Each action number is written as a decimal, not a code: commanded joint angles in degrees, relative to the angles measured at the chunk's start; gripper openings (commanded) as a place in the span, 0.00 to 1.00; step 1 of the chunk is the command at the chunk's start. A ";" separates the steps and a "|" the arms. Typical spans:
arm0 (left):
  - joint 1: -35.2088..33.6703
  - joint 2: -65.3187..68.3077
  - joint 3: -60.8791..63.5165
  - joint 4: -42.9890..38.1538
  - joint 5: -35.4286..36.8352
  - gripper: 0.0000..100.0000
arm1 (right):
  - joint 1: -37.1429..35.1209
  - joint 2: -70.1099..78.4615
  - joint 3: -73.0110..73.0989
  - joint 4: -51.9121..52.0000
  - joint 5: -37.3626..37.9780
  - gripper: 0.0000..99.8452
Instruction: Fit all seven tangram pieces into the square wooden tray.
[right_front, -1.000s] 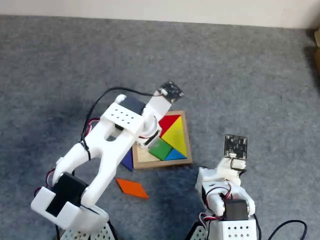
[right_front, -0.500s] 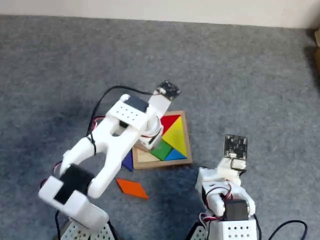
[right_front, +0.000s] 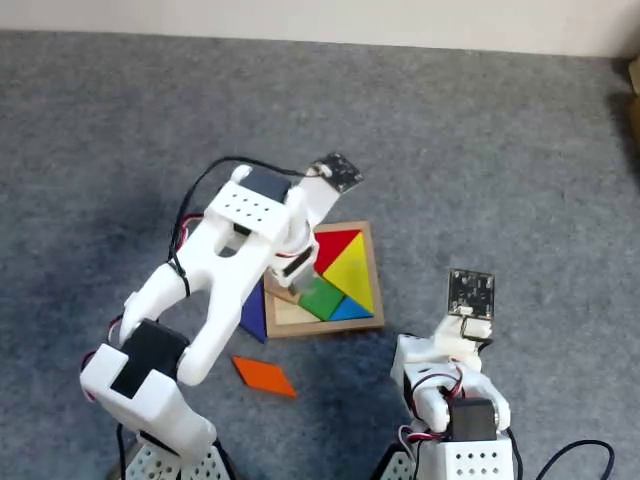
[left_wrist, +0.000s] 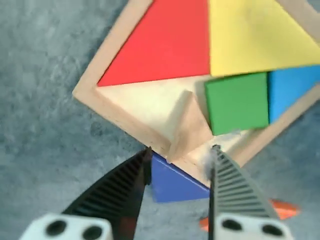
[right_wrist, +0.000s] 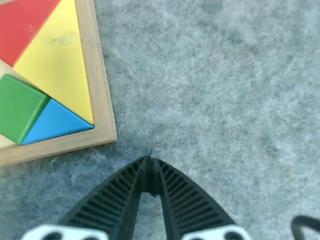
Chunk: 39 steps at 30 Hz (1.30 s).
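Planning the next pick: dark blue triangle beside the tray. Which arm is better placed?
Left. The left arm holds open jaws over the dark blue triangle at the tray rim; the right arm, jaws shut, sits over carpet past the tray's far corner.

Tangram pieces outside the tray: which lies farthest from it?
The orange parallelogram, alone on the carpet. The dark blue triangle lies right beside the rim of the tray.
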 joint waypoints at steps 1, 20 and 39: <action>-0.57 -0.31 -2.33 0.44 -6.07 0.19 | 0.84 -0.75 6.64 0.48 -0.35 0.01; -0.57 9.19 -2.77 -2.20 -13.71 0.15 | 0.75 -0.75 6.64 0.48 -0.35 0.01; -0.57 1.71 -2.24 -2.02 2.73 0.04 | 0.75 -0.75 6.64 0.48 -0.35 0.01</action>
